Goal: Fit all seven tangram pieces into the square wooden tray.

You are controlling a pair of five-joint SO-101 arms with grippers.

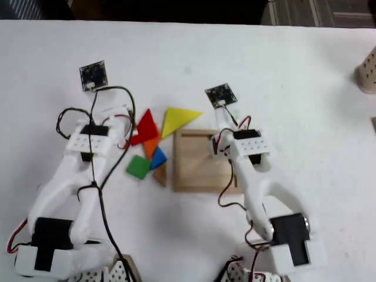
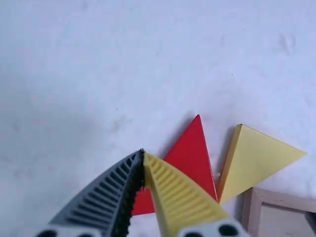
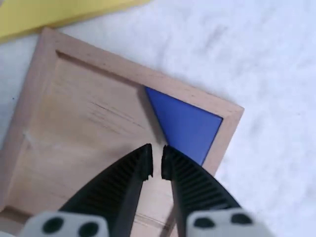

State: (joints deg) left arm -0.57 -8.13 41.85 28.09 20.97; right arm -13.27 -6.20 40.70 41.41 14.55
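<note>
The square wooden tray (image 1: 194, 164) lies between the arms. A blue triangle (image 3: 185, 123) lies flat in one corner of the tray (image 3: 89, 128). My right gripper (image 3: 157, 150) hovers over that triangle's edge with only a thin slit between its fingers, holding nothing; from above it (image 1: 222, 147) covers the tray's far right corner. My left gripper (image 2: 143, 154) is shut and empty, its tips beside the red triangle (image 2: 192, 153). The yellow triangle (image 2: 256, 158) lies by the tray's rim (image 2: 256, 197). Left of the tray sit the red (image 1: 145, 126), yellow (image 1: 179, 119), orange (image 1: 153, 145), green (image 1: 138, 167), blue (image 1: 158, 158) and brown (image 1: 160, 175) pieces.
Both arms' cables hang loosely over the table near the pieces. A pale pegged block (image 1: 367, 73) stands at the far right edge. Open white table (image 1: 282, 70) spreads behind and to the right of the tray.
</note>
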